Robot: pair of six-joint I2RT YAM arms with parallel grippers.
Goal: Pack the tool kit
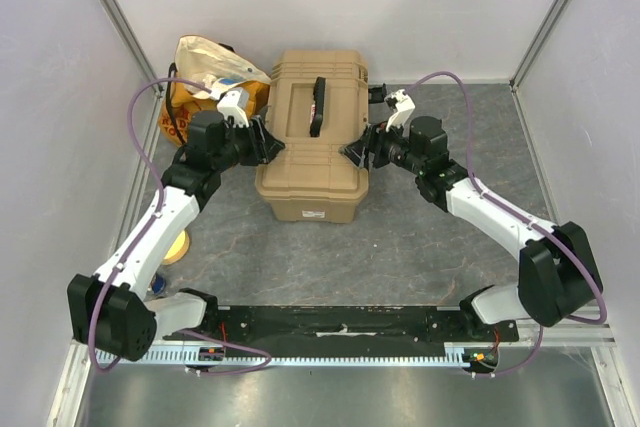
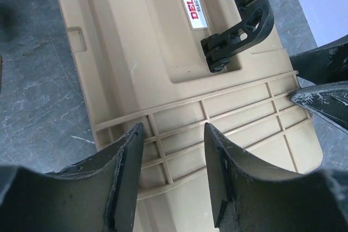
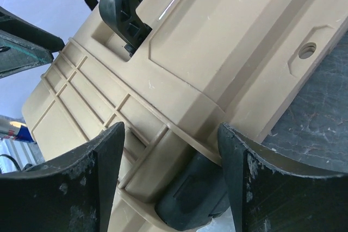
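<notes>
Tool kit: a closed tan ribbed tool kit (image 1: 305, 172), lid down, stands mid-surface on the grey surface (image 1: 400, 247), between the 2 arms.
Long axis: it runs from the near edge toward the back wall. 1 short end faces the arm bases and the other faces away.
Handle: the black handle (image 1: 318, 107) stands up from the lid's recess, along the same axis, on the far half of the lid.
Sticker: a DELIXI ELECTRIC sticker (image 2: 191, 2) sits on the lid beside the handle.
Left claw: the left claw (image 2: 171, 131) is at the box's left long side. Its fingers are apart, with the tips over the ribbed rim of the lid and nothing clamped.
Right claw: the right claw (image 3: 171, 129) is at the right long side, fingers wide apart. A black latch (image 3: 190, 199) sits between them; whether a finger touches it cannot be told.
Bag: an orange-yellow cloth bag (image 1: 205, 67) lies just beside the box's far left corner.
</notes>
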